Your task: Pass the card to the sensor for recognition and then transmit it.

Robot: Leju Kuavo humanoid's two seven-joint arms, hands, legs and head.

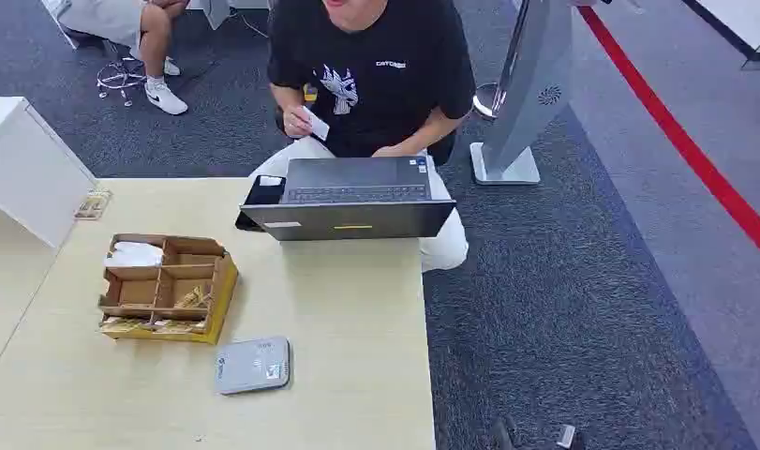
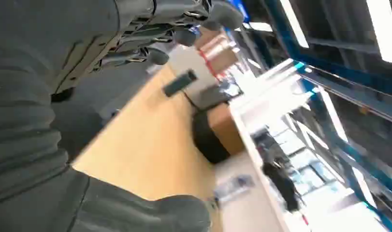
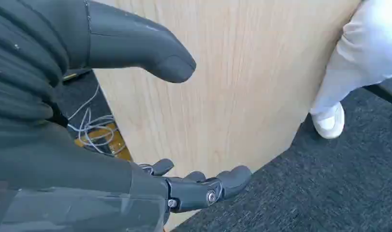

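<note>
A grey flat sensor lies on the wooden table, near its front edge. Left of it stands a cardboard organiser with white cards in its back-left compartment. A person seated behind the table holds a white card in one hand. My left hand hangs beside the table with its fingers and thumb apart and nothing between them. My right hand is low beside the table's wooden side panel. Its thumb and fingers are spread and empty.
An open laptop sits at the table's far edge in front of the person. A white cabinet stands at the left and a grey kiosk stand at the back right. Cables lie under the table. The person's shoe rests on the dark carpet.
</note>
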